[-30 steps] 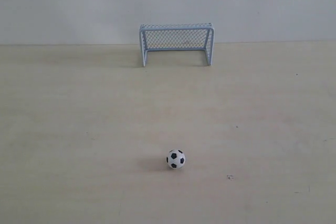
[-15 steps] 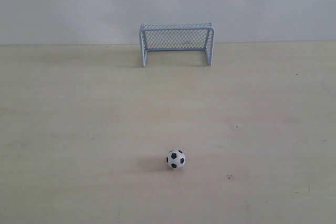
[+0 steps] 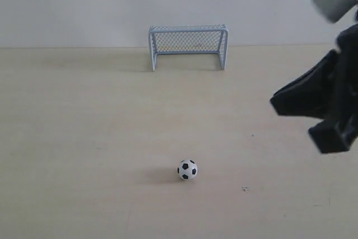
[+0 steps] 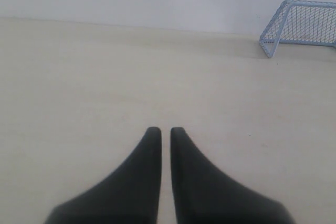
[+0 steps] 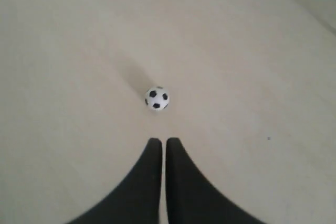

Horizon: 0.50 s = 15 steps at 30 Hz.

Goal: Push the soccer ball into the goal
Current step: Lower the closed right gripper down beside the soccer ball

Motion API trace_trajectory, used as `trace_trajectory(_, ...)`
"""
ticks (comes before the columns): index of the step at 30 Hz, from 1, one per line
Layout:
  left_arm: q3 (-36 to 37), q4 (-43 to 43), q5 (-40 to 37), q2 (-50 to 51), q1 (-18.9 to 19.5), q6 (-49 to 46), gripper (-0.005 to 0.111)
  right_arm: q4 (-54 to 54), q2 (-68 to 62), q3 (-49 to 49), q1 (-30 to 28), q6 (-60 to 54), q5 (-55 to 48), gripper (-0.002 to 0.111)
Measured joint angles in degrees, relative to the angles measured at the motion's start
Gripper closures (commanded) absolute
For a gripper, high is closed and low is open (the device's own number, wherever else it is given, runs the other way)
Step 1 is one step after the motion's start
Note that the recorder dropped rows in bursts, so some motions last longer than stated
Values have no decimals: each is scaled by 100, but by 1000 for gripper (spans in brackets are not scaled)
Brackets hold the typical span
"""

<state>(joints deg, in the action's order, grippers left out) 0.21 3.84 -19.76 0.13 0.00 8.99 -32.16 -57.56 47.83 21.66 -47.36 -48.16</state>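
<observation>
The soccer ball (image 3: pixel 187 169) is sitting on the bare desk (image 3: pixel 84 138) toward its near edge, about midway between the left and right edges. Nothing is touching it. The goal (image 3: pixel 187 41) is standing at the far edge against the wall, its open mouth facing the near edge. It is well apart from the ball and roughly in line with it.

The right gripper (image 5: pixel 160 141) is hanging over the right side of the desk, blurred in the exterior view. In its wrist view its tips are pointing at the ball from a short way off. Its jaws are showing only a thin slit between them and are holding nothing. The left gripper (image 4: pixel 161 129) is showing the same thin slit, empty, over bare desk with the goal's corner post ahead of it.

This looks like the approach step, with the push not yet begun. The next move is likely calling for the right gripper to drop to ball height on the ball's near-edge side. From there a straight push toward the far edge is needed, since an off-centre touch could be sending so small a ball wide of the posts.
</observation>
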Motion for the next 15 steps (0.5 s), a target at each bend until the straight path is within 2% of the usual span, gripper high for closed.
trace_trajectory(8, 0, 0, 0, 0, 0, 0, 100, 1163, -1707, 580, 1345, 714, 108, 108)
trace_trajectory(15, 0, 0, 0, 0, 0, 0, 100, 1685, -2820, 1192, 1931, 834, -115, 108)
